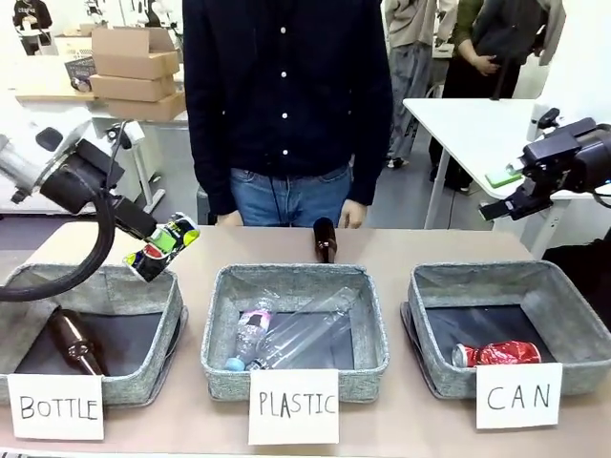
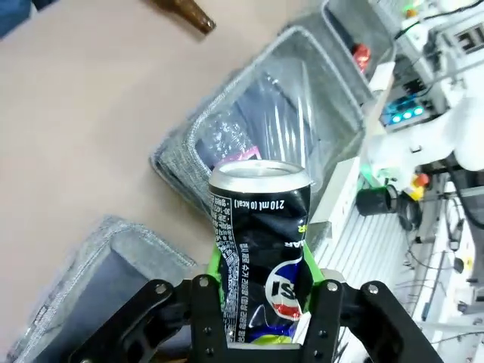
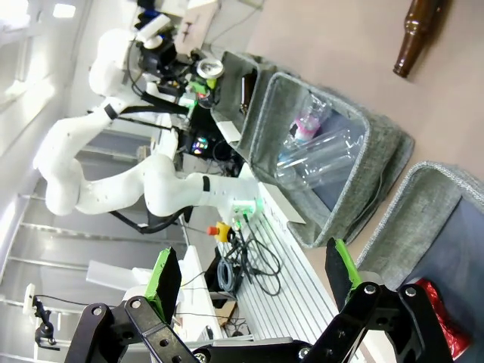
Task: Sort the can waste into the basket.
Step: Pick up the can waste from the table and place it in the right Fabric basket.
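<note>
At the far left, the left gripper (image 1: 151, 256) was pinched tight on a dented black metal drink can (image 1: 164, 246), marked in yellow, green and blue. It held the can tilted in the air above the far right corner of the grey woven bin carded "BOTTLE" (image 1: 95, 277). In the left wrist view its green pads (image 2: 213, 268) pressed the can's lower half from both sides, with the silver top pointing away. One brown glass bottle (image 1: 74, 342) lay on that bin's dark floor.

Just to the right, a like grey bin carded "PLASTIC" (image 1: 291, 275) held clear plastic bottles (image 1: 286, 334). This bin lay between the held can and the grey woven basket (image 1: 573, 324) fronted by the white "CAN" card (image 1: 518, 395). Beyond the middle bin a second brown bottle (image 1: 325, 239) lay on the tan table (image 1: 430, 250). It was close in front of a person in a dark shirt and jeans (image 1: 286, 95) standing at the far edge.

In the basket at the right, a crushed red metal drink can (image 1: 501, 354) lay on the dark floor near the front wall. The right gripper (image 1: 498, 194) hung high above and beyond the basket's right side, well apart from it. Its green-padded fingers (image 3: 166, 280) were spread wide with nothing between them.
</note>
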Controlling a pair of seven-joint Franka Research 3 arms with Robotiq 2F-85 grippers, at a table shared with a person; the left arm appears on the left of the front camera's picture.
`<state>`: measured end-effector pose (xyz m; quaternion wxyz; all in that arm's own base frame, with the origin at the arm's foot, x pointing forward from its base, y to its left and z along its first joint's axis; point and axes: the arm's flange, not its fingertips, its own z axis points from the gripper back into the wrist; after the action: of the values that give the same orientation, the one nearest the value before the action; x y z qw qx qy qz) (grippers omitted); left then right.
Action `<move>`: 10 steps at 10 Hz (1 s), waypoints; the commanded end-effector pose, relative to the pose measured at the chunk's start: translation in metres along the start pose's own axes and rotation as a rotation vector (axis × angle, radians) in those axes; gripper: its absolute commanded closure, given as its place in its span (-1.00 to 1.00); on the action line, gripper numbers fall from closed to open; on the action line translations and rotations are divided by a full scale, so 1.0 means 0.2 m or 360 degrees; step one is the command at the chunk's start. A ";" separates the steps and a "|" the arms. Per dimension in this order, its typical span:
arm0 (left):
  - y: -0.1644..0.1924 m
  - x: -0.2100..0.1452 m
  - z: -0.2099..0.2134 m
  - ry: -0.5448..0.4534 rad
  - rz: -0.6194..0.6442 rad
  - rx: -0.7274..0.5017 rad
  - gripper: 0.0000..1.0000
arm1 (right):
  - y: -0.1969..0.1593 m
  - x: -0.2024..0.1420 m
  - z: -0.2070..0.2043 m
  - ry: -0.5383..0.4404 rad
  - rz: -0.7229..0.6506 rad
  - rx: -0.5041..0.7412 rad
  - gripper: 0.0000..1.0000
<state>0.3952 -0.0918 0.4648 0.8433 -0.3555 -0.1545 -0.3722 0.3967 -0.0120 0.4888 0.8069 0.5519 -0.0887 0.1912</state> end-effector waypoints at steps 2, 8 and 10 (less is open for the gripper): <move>-0.15 0.21 -0.24 -0.0117 -0.0393 -0.0069 0.20 | 0.27 -0.02 0.20 -0.0111 0.0133 -0.0487 -1.00; -1.22 0.84 -1.14 -0.0269 -0.1696 -0.0152 0.20 | -0.02 -0.45 0.74 -0.0320 -0.0313 -0.0634 -1.00; -1.37 1.05 -1.46 -0.0235 -0.1705 -0.0099 0.20 | 0.03 -0.47 0.82 -0.0336 -0.0279 -0.0756 -1.00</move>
<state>0.3115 -0.5058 0.5132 0.5181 -0.2795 -0.3535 -0.7270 0.3206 -0.1775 0.4940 0.9045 0.3998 -0.1454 0.0280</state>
